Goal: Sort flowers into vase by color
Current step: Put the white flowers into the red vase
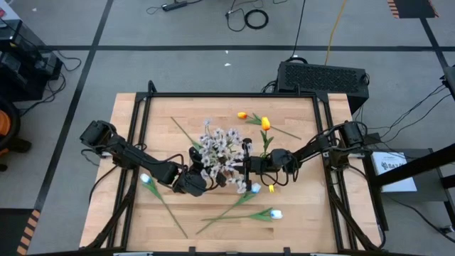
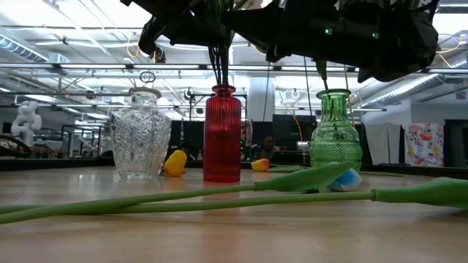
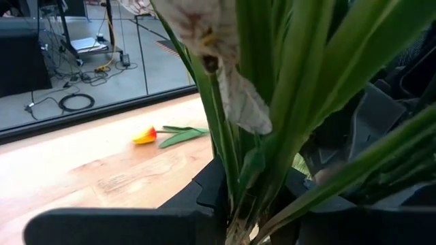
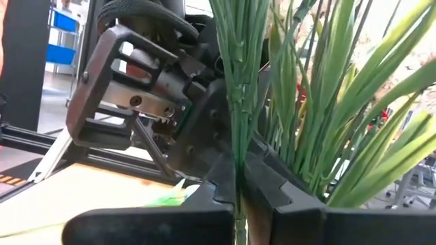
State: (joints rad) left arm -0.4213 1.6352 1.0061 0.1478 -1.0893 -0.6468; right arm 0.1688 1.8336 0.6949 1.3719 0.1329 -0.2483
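A bunch of pale pink-white blossom sprays [image 1: 219, 149] stands over the table's middle, and its green stems [image 2: 218, 67] run down into the red vase [image 2: 222, 135]. My left gripper [image 1: 199, 179] is shut on the stems from the left. My right gripper [image 1: 247, 166] is shut on them from the right. Both are above the vase. Orange-yellow tulips [image 1: 242, 115] [image 1: 265, 124] are at the far side. Pale-blue tulips [image 1: 275, 213] [image 1: 146, 178] lie on the near table. A clear glass vase [image 2: 140, 134] and a green vase [image 2: 336, 133] flank the red one. My left gripper pinches several green stems of the blossom sprays [image 3: 235, 173] between its two fingers [image 3: 204, 194]. The fingers lie across the stems, which stand upright through the hold. My right gripper pinches a thin bundle of the sprays' green stems [image 4: 236, 146] between its two fingers [image 4: 221, 187]. The fingers lie across the upright stems, with more stems and leaves beside them.
A long-stemmed tulip [image 2: 219, 193] lies across the near table in front of the vases. Two orange tulip heads [image 2: 175, 163] [image 2: 259, 164] lie behind the vases. A black frame [image 1: 142, 128] edges the wooden table. A black box [image 1: 323, 77] stands beyond the far edge.
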